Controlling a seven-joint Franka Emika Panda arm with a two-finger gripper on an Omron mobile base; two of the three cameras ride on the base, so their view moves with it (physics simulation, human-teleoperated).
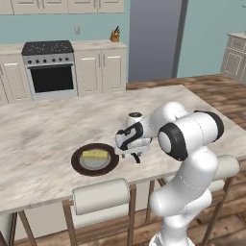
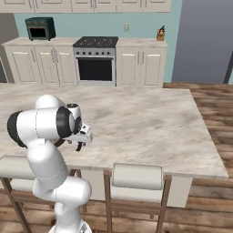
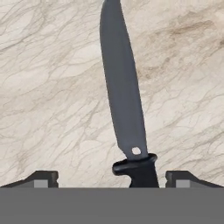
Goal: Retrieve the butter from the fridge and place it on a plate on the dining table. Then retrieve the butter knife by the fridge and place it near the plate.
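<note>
**Knife on the table beside the plate**

On the dining table (image 1: 43, 134), close to its near edge, the gripper (image 1: 135, 156) points down just to the right of the plate (image 1: 77, 166). Its jaws stand released, spread wide: in the hand view the two dark fingertips (image 3: 41, 177) sit far apart, and the butter knife (image 3: 124, 100) lies flat between them, touched by neither. That knife is slim, with a smooth dark grey blade tapering to a point, a small hole near its base, and a black handle with a flared guard.

The plate is round, dark brown at the rim and grey in the centre, and the butter (image 1: 94, 155), a pale-yellow block, rests on it. The tabletop is beige stone with fine brown veins, long and rectangular. Two stools with padded cream backs (image 1: 101, 196) stand tucked against the table's near side, by the robot's base.

Beyond the table, across the wooden floor, a steel oven (image 1: 50, 72) with a speckled black top sits among cream cabinets (image 1: 101, 69). A knife block (image 1: 115, 34) stands on the counter right of the oven, and a small dark toaster oven (image 2: 40, 28) on the counter to the oven's left.
</note>
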